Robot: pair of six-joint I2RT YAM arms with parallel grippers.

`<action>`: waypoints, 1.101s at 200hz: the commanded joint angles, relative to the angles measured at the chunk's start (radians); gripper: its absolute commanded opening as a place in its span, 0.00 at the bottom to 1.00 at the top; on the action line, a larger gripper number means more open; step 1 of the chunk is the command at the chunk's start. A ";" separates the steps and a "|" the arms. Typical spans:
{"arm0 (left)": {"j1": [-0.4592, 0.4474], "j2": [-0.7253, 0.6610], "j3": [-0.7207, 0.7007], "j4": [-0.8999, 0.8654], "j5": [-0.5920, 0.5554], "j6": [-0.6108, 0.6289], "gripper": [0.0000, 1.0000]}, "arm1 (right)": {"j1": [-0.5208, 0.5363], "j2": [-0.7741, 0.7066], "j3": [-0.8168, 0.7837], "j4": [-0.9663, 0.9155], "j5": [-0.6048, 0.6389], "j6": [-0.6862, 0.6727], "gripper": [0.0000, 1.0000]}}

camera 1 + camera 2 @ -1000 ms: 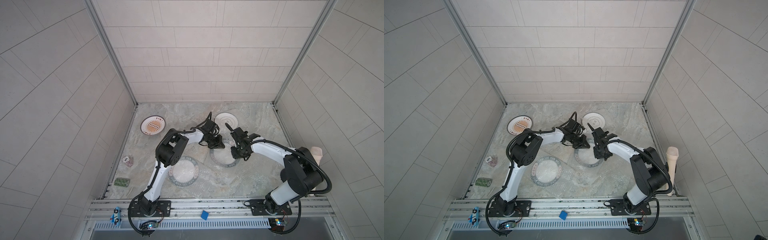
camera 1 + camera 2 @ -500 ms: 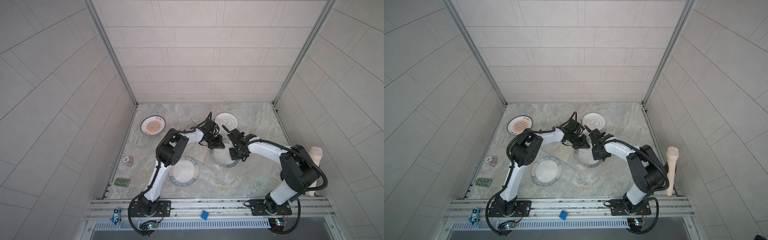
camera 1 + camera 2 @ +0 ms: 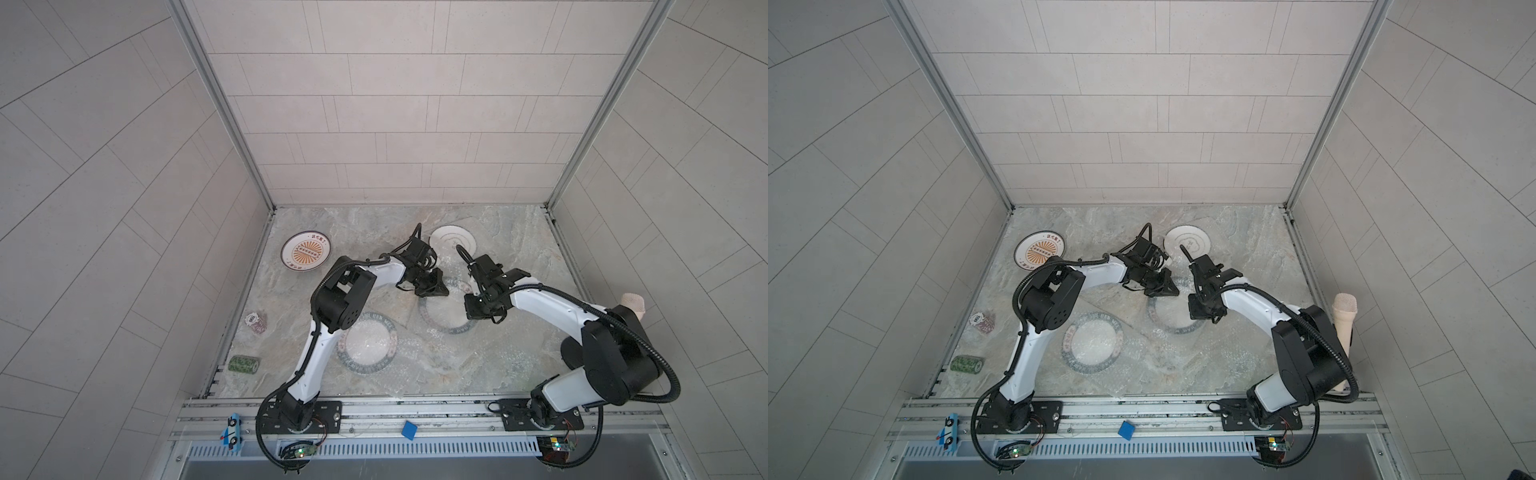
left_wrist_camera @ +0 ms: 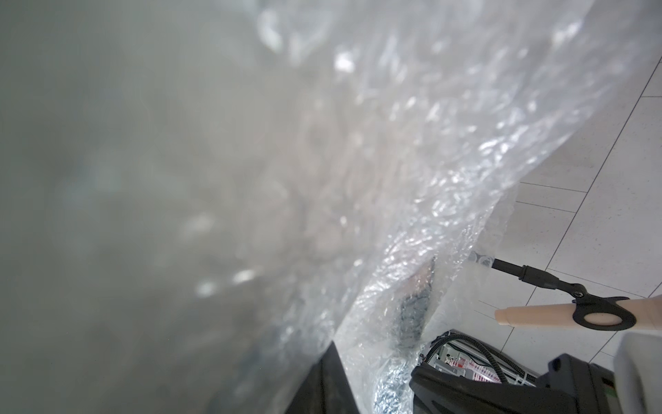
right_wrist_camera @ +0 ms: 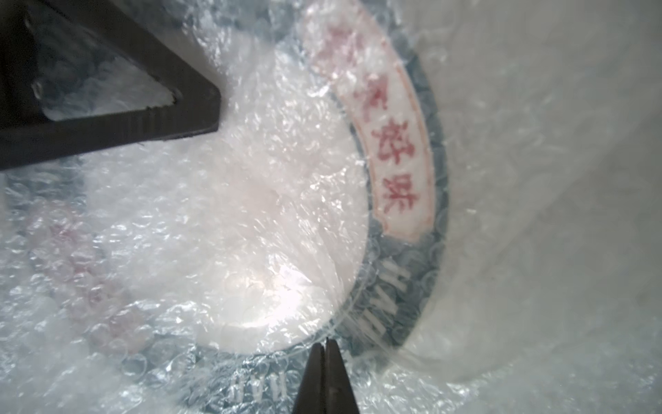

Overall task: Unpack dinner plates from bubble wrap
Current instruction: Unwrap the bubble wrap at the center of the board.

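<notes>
The right hand (image 5: 325, 346) has just snapped shut. A second ago its jaws stood apart a little farther in over the green-rimmed plate (image 3: 440, 318); now it has drawn back slightly to the right, and the tips meet right at the inner edge of the rim. Creases in the wrap (image 4: 394, 143) run up to those tips, so it looks to have nipped the film rather than the plate. The left hand (image 3: 435, 288) has not moved. It is closed on the far edge of the same sheet, holding it up so that it drapes across its own wrist camera.

The plate lies flat mid-counter (image 3: 519, 257), still wholly under the wrap. With both hands on the sheet, I'd judge the peel can now start, provided the thin film does not slip from the right tips.

The sunburst plate (image 3: 306, 250) and ringed plate (image 3: 453, 239) sit bare at the back.
</notes>
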 commanded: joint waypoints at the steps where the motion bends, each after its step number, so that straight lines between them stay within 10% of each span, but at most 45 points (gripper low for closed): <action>1: 0.032 0.092 -0.072 -0.126 -0.167 0.008 0.07 | -0.019 -0.036 -0.014 -0.026 -0.043 0.010 0.00; 80: 0.033 0.094 -0.076 -0.118 -0.168 0.007 0.07 | 0.129 0.090 0.083 -0.166 0.260 0.091 0.43; 136: 0.033 0.083 -0.079 -0.141 -0.195 0.022 0.07 | 0.171 0.115 0.099 -0.218 0.373 0.122 0.33; 175: 0.033 0.071 -0.088 -0.151 -0.218 0.029 0.07 | 0.171 0.083 0.064 -0.214 0.371 0.132 0.00; 220: 0.031 0.073 -0.096 -0.167 -0.238 0.037 0.07 | 0.165 0.064 0.068 -0.211 0.391 0.135 0.00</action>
